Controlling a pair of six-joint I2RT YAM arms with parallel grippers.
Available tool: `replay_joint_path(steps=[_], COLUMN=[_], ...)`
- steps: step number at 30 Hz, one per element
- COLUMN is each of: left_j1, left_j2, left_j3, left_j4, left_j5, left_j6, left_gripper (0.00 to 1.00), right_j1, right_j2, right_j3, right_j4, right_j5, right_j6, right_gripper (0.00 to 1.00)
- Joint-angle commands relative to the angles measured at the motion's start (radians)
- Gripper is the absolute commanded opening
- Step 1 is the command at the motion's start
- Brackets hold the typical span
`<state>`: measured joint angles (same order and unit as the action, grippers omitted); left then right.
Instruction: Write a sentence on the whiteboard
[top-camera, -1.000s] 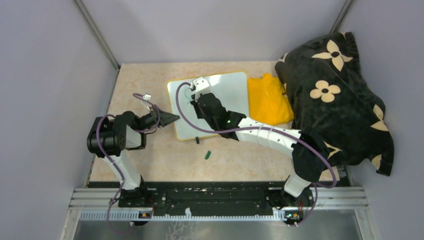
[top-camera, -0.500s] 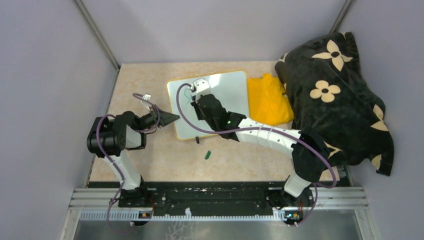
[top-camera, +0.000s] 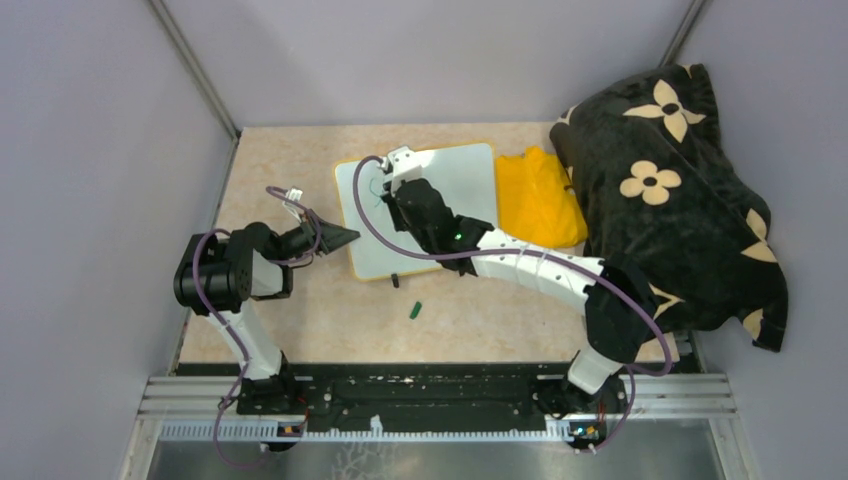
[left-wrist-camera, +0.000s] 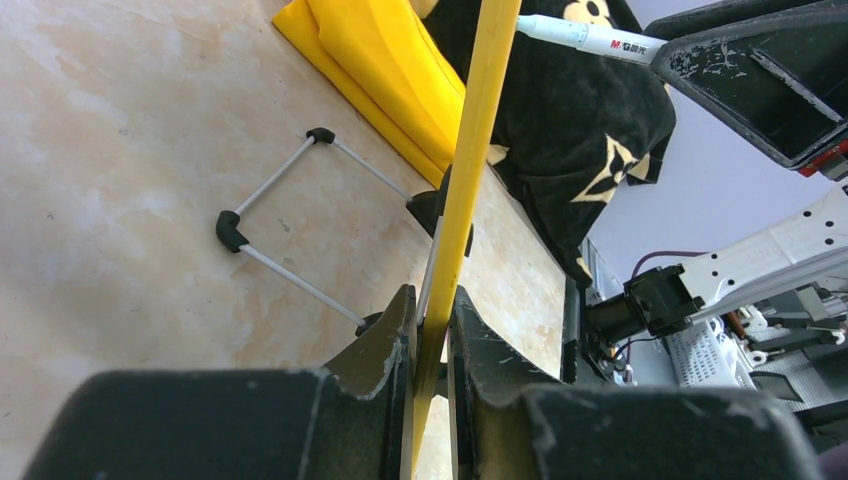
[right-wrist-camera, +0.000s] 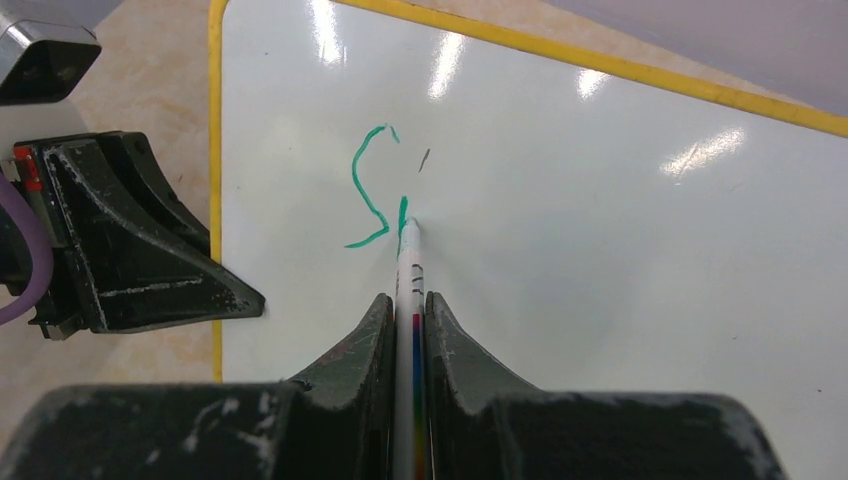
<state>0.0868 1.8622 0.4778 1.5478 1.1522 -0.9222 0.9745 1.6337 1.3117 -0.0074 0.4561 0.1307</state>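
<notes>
The whiteboard, glossy white with a thin yellow frame, stands tilted mid-table. My left gripper is shut on the board's left yellow edge, pinching it between both fingers. My right gripper hovers over the board's left part, shut on a white marker whose green tip touches the board. The sentence consists of a green "S" and a short upright stroke at the tip. The marker also shows in the left wrist view.
A folded yellow cloth lies right of the board, against a black blanket with cream flowers. A small green cap rests on the table in front of the board. The board's wire stand with black feet shows beneath it.
My right gripper has shifted slightly toward the far side of the board with the marker. The left gripper and the board have not moved.
</notes>
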Motion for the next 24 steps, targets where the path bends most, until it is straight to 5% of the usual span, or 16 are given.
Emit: replay_joint_path(steps=[1,24], left_j1=[0.001,0.001], left_j2=[-0.018,-0.018], left_j3=[-0.007,-0.007], left_j4=[0.206,0.199], left_j5=[0.0,0.0], left_j6=[0.012,0.017], left_gripper=[0.0,0.0], right_j1=[-0.023,-0.04], right_j2=[0.015,-0.069], right_j3=[0.054,-0.069], right_j4=[0.024,0.014], right_j5=[0.014,0.001], right_j6=[-0.016,0.019], right_gripper=[0.0,0.0])
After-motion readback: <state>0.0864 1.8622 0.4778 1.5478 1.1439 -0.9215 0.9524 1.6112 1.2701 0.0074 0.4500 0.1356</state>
